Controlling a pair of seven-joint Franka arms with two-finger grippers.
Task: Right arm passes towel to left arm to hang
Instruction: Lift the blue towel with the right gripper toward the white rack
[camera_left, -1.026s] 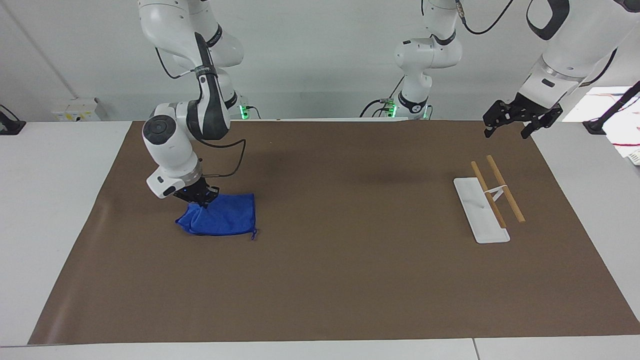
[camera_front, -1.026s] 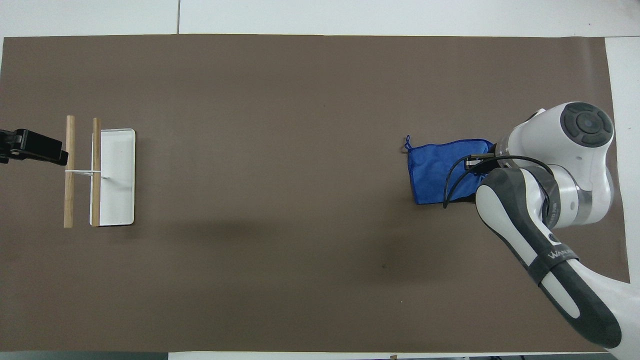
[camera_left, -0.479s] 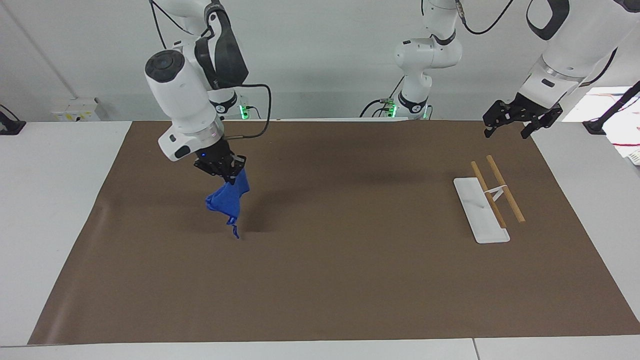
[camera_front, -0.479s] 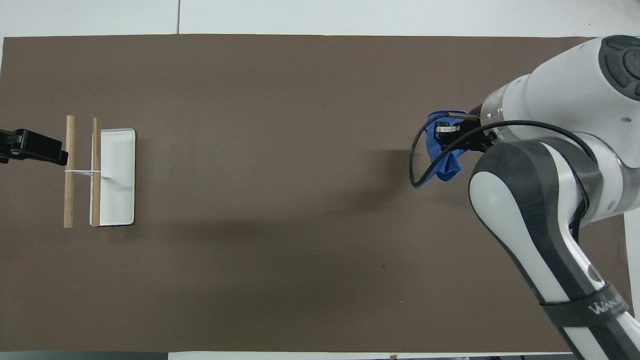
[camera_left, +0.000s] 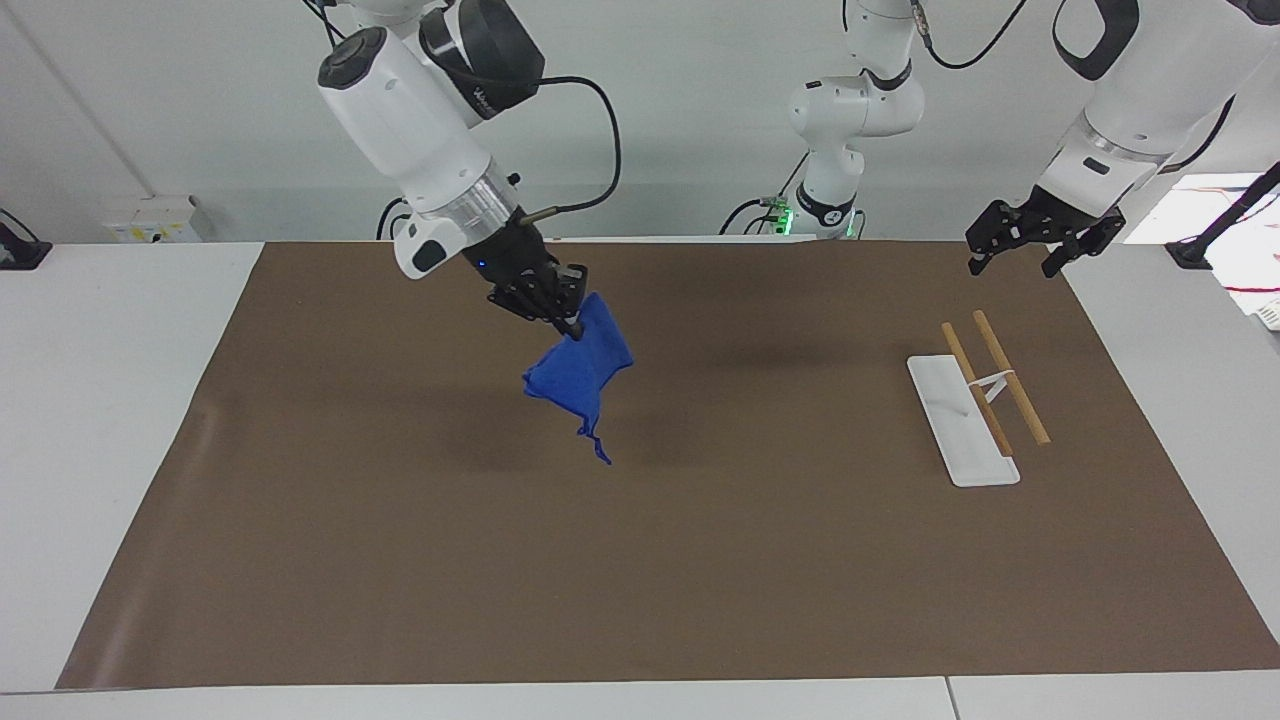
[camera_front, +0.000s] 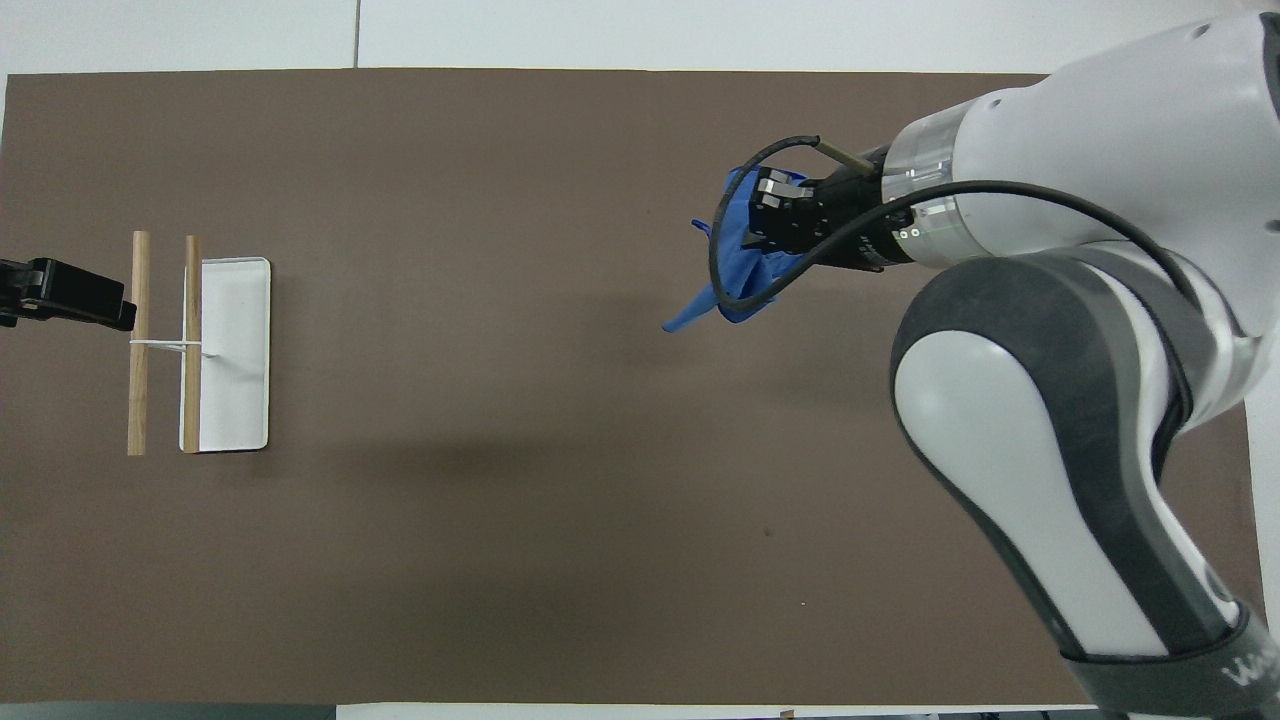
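Towel (camera_left: 582, 370) hangs clenched in my right gripper (camera_left: 560, 312) over the mat (camera_left: 700, 560); my left gripper (camera_left: 1025, 245) waits, fingers spread, above the rack (camera_left: 975, 400).

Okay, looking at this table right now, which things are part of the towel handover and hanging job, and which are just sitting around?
Part of the job:
- towel, hanging from the shut right gripper over the brown mat
- left gripper, open, waiting above the mat's edge at its own end
- rack with two wooden bars on a white base, likely the hanging spot

Just there:
- brown mat on the table
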